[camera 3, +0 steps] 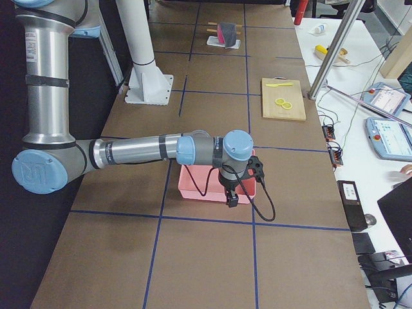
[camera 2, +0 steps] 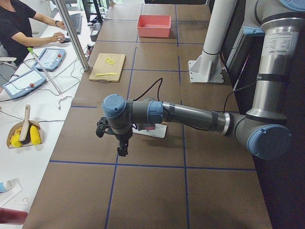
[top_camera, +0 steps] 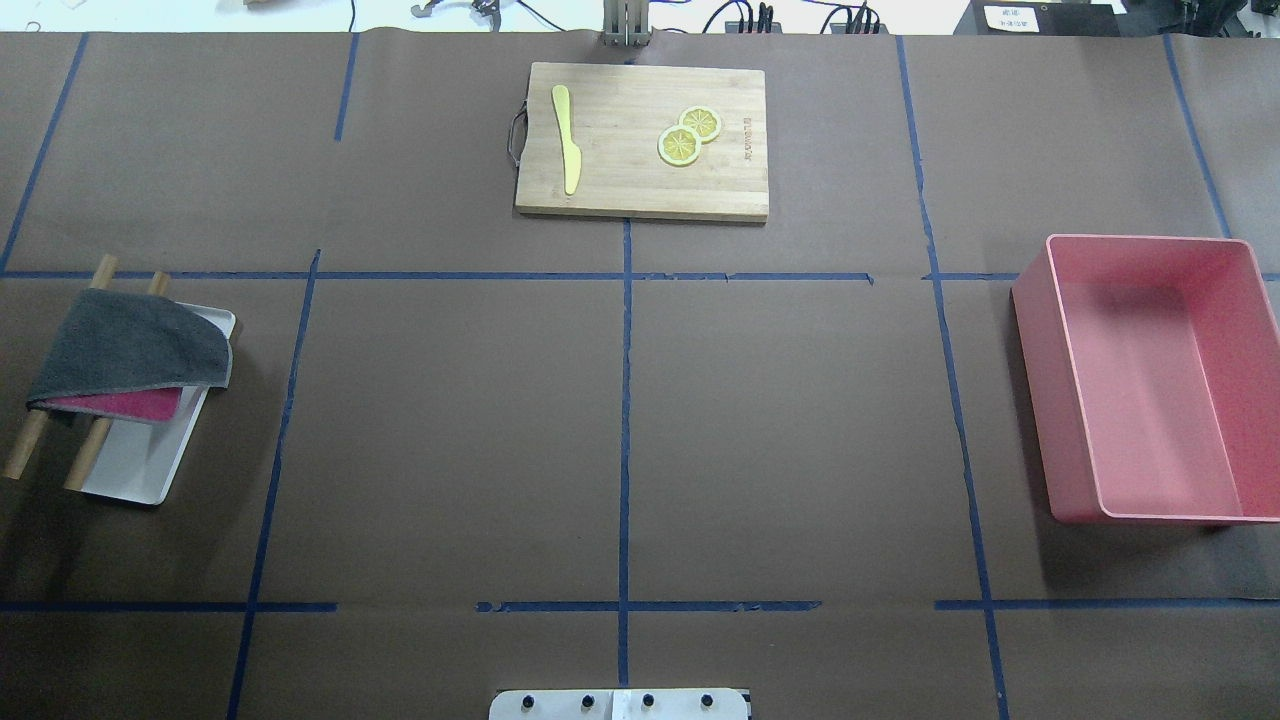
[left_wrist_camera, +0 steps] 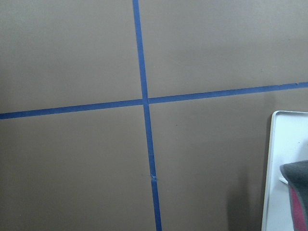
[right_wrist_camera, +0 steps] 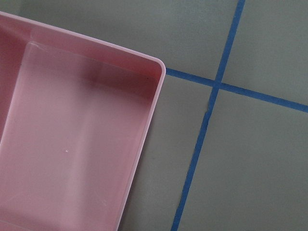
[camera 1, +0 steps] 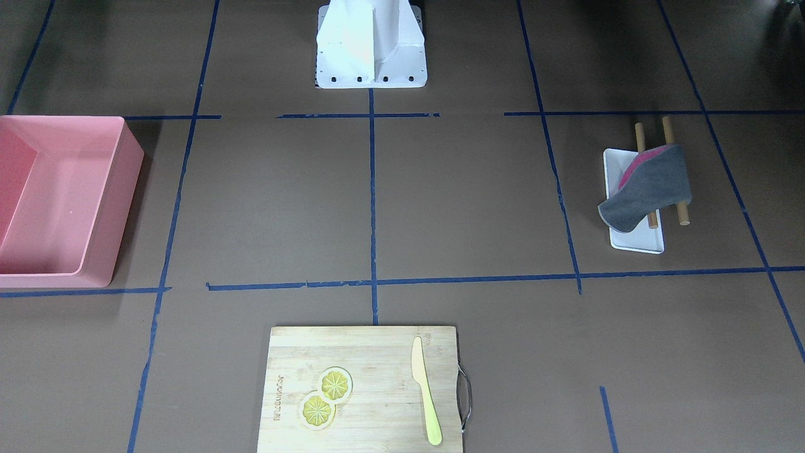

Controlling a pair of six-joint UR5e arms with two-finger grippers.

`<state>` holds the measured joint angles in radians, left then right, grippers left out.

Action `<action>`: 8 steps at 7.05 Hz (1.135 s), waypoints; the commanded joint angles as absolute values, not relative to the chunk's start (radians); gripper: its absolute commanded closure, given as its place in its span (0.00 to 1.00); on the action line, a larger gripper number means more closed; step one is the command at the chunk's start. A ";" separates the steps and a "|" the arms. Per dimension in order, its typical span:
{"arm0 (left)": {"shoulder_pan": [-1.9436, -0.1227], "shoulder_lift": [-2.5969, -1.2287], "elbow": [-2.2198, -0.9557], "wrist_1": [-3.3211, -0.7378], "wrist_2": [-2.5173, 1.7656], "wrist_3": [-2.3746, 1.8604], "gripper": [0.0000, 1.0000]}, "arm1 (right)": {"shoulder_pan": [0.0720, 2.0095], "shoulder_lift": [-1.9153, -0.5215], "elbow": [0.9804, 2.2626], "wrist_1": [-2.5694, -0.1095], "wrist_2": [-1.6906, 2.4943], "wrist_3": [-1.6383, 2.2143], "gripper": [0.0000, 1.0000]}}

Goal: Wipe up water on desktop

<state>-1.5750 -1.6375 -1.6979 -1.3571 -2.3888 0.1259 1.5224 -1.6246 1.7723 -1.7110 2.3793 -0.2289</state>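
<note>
Broad dark-brown tabletop (top_camera: 800, 420) gridded with blue tape, spread under everything else; left arm (camera 2: 190, 114) stretched level above the tabletop's left end, with the left pincer (camera 2: 123, 147) hanging downward over brown surface just beside the white tray (top_camera: 135, 465), fingers apart or together impossible to tell from the side view alone; right arm (camera 3: 135, 150) level above the right end, right pincer (camera 3: 232, 196) pointing down over the edge of the pink bin (top_camera: 1150, 400), its state equally impossible to tell; pink bin open-topped at the right; bamboo cutting board (top_camera: 640, 185) at the far edge, centre; white tray at the left; grey cloth (top_camera: 130, 345) with a pink underside draped over two wooden sticks (top_camera: 20, 455) lying slantwise across the tray's edge; yellow knife (top_camera: 568, 140) on the board's left part; two lemon slices (top_camera: 680, 146), overlapping, right of the knife.
</note>
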 commanded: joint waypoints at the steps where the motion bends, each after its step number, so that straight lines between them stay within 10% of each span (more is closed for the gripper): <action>1: -1.566 -1.617 -1.732 -1.339 -2.384 0.121 0.00 | 1.522 -1.626 1.769 -1.710 2.385 -0.219 0.00; 8: -1.566 -1.576 -1.763 -1.351 -2.388 0.121 0.00 | 1.513 -1.628 1.756 -1.671 2.395 -0.227 0.00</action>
